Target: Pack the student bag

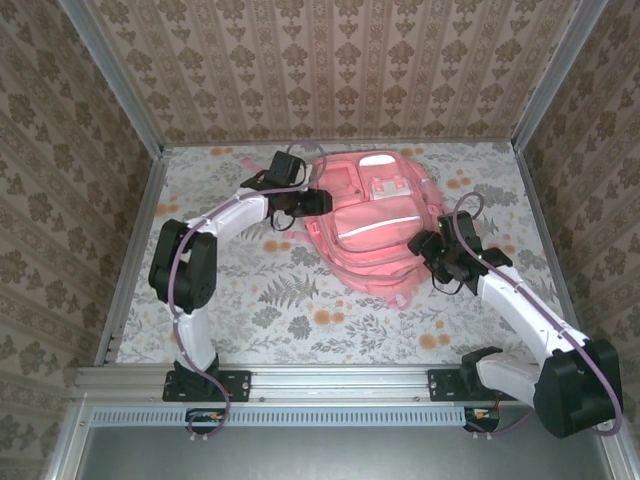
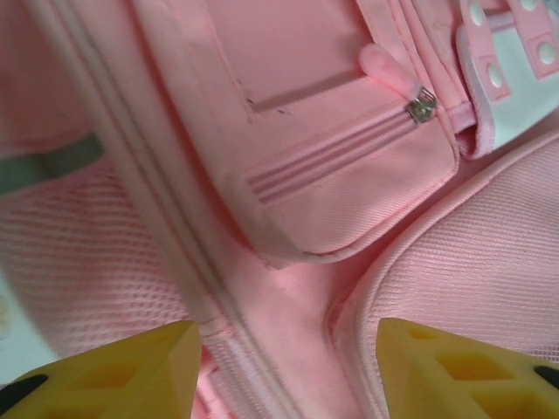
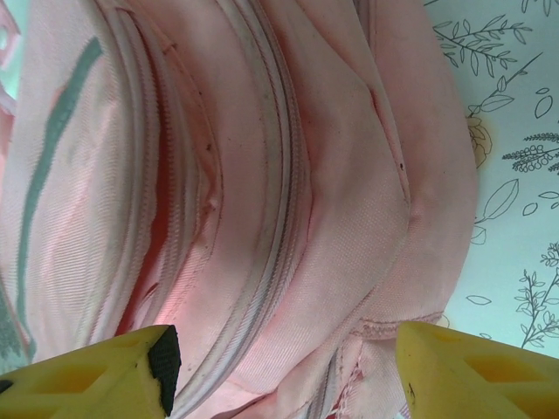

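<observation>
Pink student bag (image 1: pixel 375 225) between left gripper (image 1: pixel 318 203) and right gripper (image 1: pixel 428 258); both jaws wide apart.

Large pink fabric backpack (image 1: pixel 370 258) was pink all over, with a white trim stripe (image 1: pixel 375 226). Flat printed tablecloth (image 1: pixel 300 310) was white with orange flowers and grey ferns. Wallpaper (image 1: pixel 330 60) was brown damask. My left claw (image 2: pixel 281 371) and right claw (image 3: pixel 284 371) had yellow fingers.

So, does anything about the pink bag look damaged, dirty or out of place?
Nothing is spilled or broken. The student bag lies flat but turned at an angle on the table. Its fabric looks grubby: dark smudges run along the zip seam, and a few loose threads fray below a hem.
</observation>
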